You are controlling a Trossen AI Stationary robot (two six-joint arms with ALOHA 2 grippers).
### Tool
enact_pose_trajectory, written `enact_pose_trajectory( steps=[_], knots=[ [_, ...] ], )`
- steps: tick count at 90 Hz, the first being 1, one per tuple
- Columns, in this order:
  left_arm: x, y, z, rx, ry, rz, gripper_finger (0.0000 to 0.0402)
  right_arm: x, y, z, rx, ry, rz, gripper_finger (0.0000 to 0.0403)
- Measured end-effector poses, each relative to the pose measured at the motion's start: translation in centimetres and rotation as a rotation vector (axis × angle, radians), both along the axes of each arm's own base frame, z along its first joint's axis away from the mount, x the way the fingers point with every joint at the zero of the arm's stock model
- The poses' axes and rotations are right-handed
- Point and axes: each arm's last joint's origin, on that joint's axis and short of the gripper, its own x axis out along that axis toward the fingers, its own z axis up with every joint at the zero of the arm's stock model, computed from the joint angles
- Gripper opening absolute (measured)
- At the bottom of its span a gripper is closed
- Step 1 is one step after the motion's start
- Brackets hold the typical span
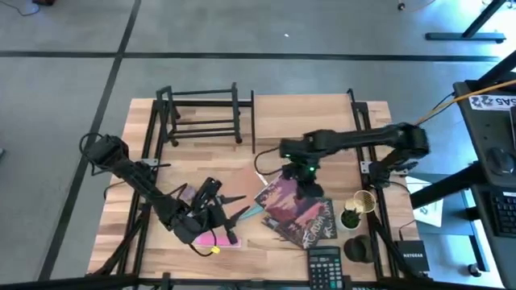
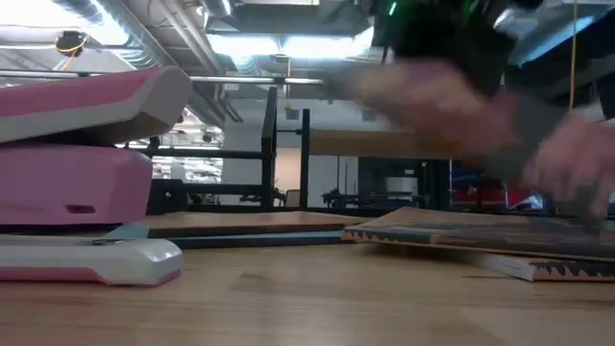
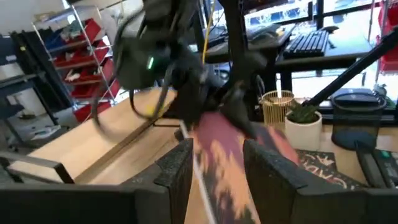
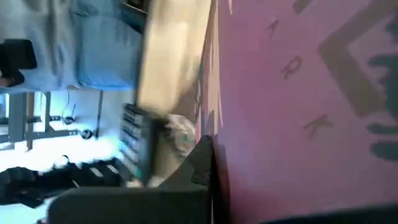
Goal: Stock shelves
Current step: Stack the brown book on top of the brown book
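The right gripper (image 1: 284,192) has its jaws closed on the edge of a pink-covered book (image 1: 284,200), the top one of a small pile lying on the counter (image 1: 322,121); in the right wrist view the cover fills most of the frame, pressed against a dark finger (image 4: 204,163). The left gripper (image 1: 239,212) hovers near the counter's front edge with its jaws spread wide and nothing between them, just beside a pink stapler (image 1: 208,239). Past the books, toward the right edge, stand a small potted plant (image 1: 351,217), a gold mesh cup (image 1: 364,201), a black cup (image 1: 359,248) and a calculator (image 1: 326,266). The low black rack (image 1: 201,115) sits at the back of the counter, well apart from the books, and its bars carry nothing; the wooden shelf (image 2: 380,142) shows behind the arm in the low view, with nothing visible on it. By this reading stocking has barely begun: one book is being picked up, the rest still wait
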Motion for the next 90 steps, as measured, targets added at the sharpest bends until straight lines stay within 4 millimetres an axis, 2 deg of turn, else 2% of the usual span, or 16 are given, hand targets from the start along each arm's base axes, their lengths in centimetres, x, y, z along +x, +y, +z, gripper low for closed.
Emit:
enact_pose_trajectory(
  steps=[17,35,55,74,90],
  knots=[
    [0.1,0.4,-0.7,-0.036,0.016,0.016,0.0123,0.1,-0.2,-3.4,0.005,0.078,0.139,0.0002],
    [0.8,1.7,-1.6,-0.132,0.022,0.036,0.0123,0.3,-0.5,-5.0,-0.114,0.131,0.173,0.0016],
    [1.7,3.4,-2.8,-0.292,0.097,-0.032,0.0123,0.3,-0.9,-5.3,-0.282,0.136,0.216,0.0084],
    [2.1,4.3,-4.4,-0.358,0.18,-0.025,0.0123,0.3,-0.7,-4.8,-0.346,0.154,0.252,0.0163],
    [2.8,4.6,-6.1,-0.342,0.222,0.002,0.0123,0.2,1.0,-3.6,-0.466,0.21,0.304,0.0184]
  ],
)
